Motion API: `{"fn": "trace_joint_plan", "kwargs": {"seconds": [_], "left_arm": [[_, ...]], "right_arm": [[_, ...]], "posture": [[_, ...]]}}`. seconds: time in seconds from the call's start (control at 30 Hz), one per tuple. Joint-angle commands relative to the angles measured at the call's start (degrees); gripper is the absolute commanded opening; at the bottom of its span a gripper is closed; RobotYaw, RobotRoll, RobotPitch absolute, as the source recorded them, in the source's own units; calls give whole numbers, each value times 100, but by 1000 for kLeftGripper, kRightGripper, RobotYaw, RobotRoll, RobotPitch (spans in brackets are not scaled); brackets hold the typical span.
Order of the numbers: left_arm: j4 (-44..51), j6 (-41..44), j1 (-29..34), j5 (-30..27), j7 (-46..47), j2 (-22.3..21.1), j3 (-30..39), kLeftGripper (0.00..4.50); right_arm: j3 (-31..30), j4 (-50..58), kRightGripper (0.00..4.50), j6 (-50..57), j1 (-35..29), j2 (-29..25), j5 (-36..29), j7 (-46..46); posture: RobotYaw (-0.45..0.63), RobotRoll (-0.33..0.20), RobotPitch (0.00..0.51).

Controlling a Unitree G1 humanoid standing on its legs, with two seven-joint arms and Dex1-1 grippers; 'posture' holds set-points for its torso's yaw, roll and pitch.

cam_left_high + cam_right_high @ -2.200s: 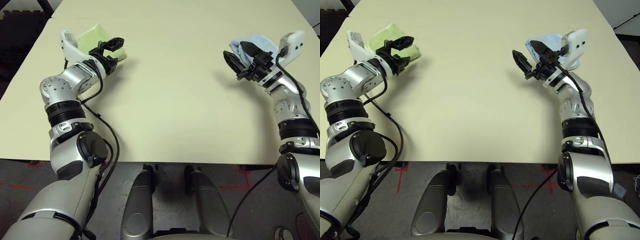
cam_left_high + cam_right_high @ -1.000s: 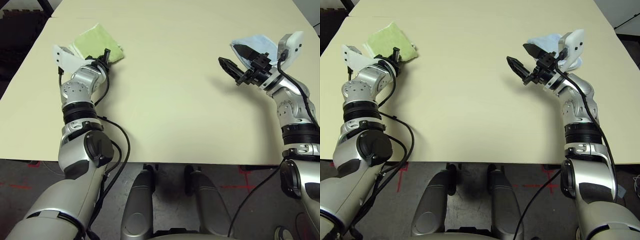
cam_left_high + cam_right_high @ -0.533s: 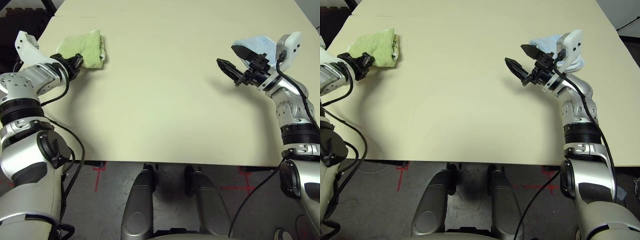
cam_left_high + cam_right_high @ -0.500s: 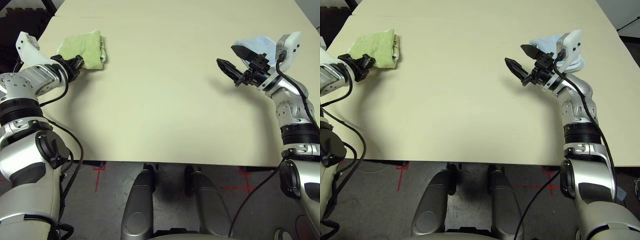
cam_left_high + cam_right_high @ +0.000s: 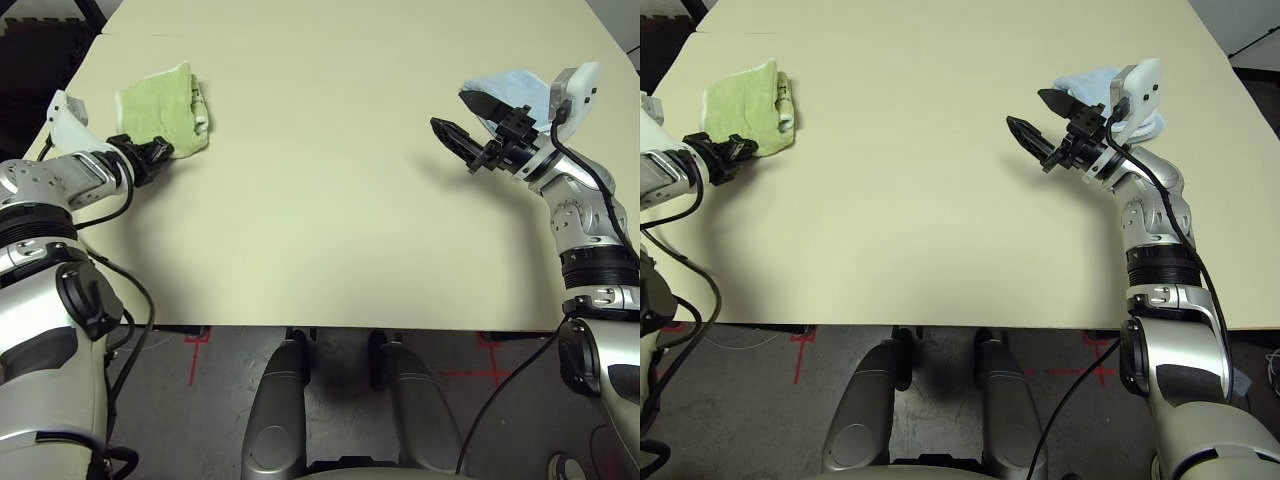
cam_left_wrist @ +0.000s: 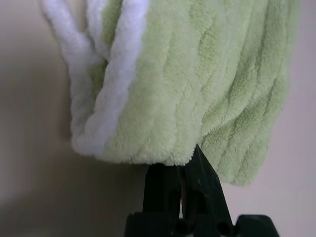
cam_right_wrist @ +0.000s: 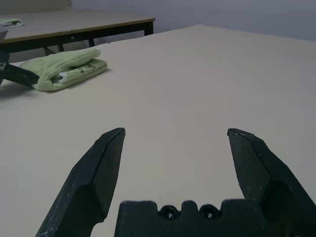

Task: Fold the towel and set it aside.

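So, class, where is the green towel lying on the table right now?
The folded green towel lies near the table's far left corner, by the robot's left arm, whose shut tool sits at the towel's near edge.

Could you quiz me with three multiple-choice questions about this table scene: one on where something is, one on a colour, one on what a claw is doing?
1. Where does the green towel lie on the table?
A. far left part
B. centre
C. near right corner

2. What colour is the smaller towel behind the right gripper?
A. red
B. light blue
C. black

3. How do the fingers of the left gripper stand?
A. wide apart
B. pressed together
C. around a cup

Answers:
1 A: in the head views it sits by the left arm, near the table's left edge.
2 B: pale blue cloth shows past the open right fingers.
3 B: the left wrist view shows both black fingers side by side at the towel's edge.
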State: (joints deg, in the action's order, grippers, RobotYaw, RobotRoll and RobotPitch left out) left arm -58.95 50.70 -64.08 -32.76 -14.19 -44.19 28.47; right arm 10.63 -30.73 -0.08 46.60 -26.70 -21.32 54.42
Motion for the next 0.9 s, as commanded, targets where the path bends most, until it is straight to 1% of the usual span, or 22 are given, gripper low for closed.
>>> {"fn": "trace_joint_plan", "kwargs": {"seconds": [0.03, 0.17, 0.37, 0.47, 0.67, 0.73, 0.8, 0.9], "left_arm": [[-34, -101, -47, 168, -56, -264, 24, 30], [135, -183, -181, 274, -228, -325, -93, 30], [128, -111, -299, 379, -301, -329, -139, 30], [16, -148, -254, 482, -218, -343, -151, 717], [-117, -233, -168, 651, -100, -432, -123, 2938], [-80, -213, -139, 718, -123, -470, -170, 3792], [7, -127, -99, 805, -196, -538, -271, 4474], [253, 229, -30, 910, -502, -697, -531, 4474]], "right_arm": [[-52, 127, 4500, 31, -90, -17, -2, 51], [-74, 125, 4500, 38, -90, -8, -12, 59], [-99, 99, 4500, 29, -66, 6, -25, 55], [-98, 98, 4500, 24, -53, 3, -25, 56], [-91, 156, 4500, 51, -82, -11, -40, 56], [-90, 167, 4500, 56, -91, -11, -43, 58], [-93, 168, 4500, 58, -88, -3, -44, 55], [-94, 153, 4500, 52, -75, 2, -42, 58]], "posture": [[116, 0, 272], [120, 0, 273], [118, 0, 272], [115, 0, 272], [112, 0, 274], [114, 0, 275], [114, 0, 275], [119, 0, 275]]}}
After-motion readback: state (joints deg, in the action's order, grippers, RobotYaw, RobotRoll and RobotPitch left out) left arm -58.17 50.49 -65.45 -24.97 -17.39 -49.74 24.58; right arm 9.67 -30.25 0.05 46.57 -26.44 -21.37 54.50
